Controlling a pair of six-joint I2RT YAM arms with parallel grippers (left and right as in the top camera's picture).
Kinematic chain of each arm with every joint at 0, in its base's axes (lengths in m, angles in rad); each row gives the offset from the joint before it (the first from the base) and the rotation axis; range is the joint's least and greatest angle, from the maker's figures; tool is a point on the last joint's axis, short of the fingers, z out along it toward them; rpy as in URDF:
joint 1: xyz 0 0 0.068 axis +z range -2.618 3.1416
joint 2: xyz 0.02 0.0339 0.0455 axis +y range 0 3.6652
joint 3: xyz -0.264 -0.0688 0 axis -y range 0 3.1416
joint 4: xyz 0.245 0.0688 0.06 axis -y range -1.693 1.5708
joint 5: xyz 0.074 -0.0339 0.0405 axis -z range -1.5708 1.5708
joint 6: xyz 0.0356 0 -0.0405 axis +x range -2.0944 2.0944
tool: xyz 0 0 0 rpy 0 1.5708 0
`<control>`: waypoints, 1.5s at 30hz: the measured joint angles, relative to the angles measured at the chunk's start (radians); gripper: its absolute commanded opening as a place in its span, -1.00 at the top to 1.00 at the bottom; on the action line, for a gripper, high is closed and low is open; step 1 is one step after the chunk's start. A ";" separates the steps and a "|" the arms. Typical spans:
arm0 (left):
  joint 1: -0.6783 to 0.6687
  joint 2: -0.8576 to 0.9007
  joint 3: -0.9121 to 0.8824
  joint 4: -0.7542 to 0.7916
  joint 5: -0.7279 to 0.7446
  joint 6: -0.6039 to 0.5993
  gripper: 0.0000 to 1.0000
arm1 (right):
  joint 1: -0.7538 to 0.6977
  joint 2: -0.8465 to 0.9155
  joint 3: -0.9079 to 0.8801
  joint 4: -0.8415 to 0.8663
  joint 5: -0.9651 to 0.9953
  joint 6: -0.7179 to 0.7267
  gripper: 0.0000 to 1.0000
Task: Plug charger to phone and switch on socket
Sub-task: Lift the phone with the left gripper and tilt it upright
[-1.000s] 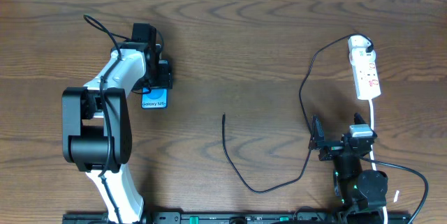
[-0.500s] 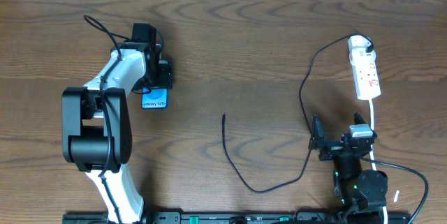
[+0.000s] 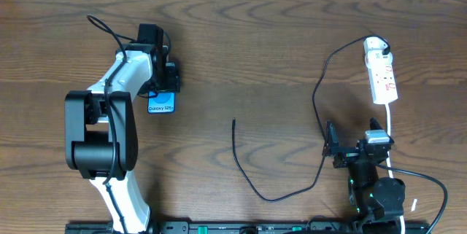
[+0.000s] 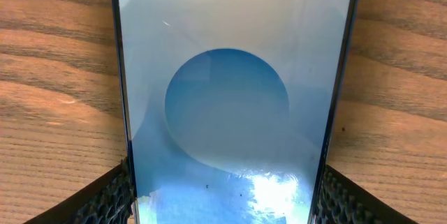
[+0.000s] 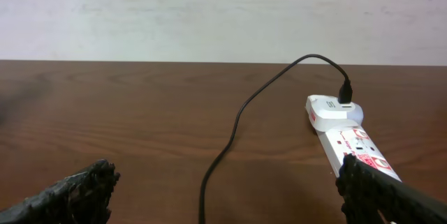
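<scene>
phone [image 3: 161, 105]: pinched across its width by left claw [image 4: 227, 199]. charger [image 3: 233, 143]: free tip lying on counter [image 3: 277, 81], well left of right claw [image 5: 227, 189], which is spread, empty.

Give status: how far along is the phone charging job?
Done: the charger is already plugged in at the far end of the socket. In hand: the left gripper clamps the phone by its edges. Left: the plug tip lies on the table, apart from the phone; the right gripper is open and empty; switching not yet done.
</scene>
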 measured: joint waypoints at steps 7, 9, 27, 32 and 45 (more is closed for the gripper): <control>0.000 -0.014 0.000 0.000 0.000 0.000 0.85 | 0.000 0.000 0.000 0.000 0.000 0.000 -0.99; 0.000 -0.029 0.000 0.000 0.000 0.000 0.85 | 0.000 0.000 0.000 0.000 0.000 0.000 -0.99; 0.000 -0.177 0.000 -0.033 0.091 -0.027 0.85 | 0.000 0.000 0.000 0.000 0.000 0.000 -0.99; 0.000 -0.183 0.000 -0.034 0.232 -0.083 0.85 | 0.000 0.000 0.000 0.000 0.000 0.000 -0.99; 0.000 -0.183 0.000 -0.034 0.709 -0.393 0.85 | 0.000 0.000 0.000 0.000 0.000 0.000 -0.98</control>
